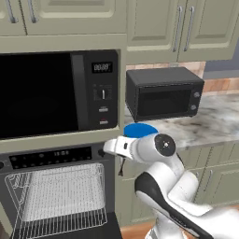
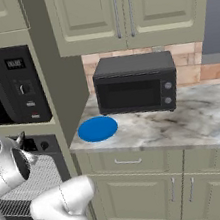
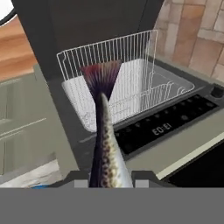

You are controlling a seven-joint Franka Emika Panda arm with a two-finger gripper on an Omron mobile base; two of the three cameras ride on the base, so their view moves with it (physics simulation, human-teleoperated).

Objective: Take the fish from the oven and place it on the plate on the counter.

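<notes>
My two base cameras look forward from behind my arm, sharing the oven [image 1: 56, 191] and worktop [image 2: 194, 118]. My hand camera sits up and away from the oven's rack [image 3: 127, 83].

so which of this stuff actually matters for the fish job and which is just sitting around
Part of the job:
- speckled grey fish, held in the gripper
- wide black oven, door down, wire rack showing
- flat round blue plate
- marbled stone counter

Just there:
- large black built-in microwave
- small black box microwave
- beige upper cabinets
</notes>
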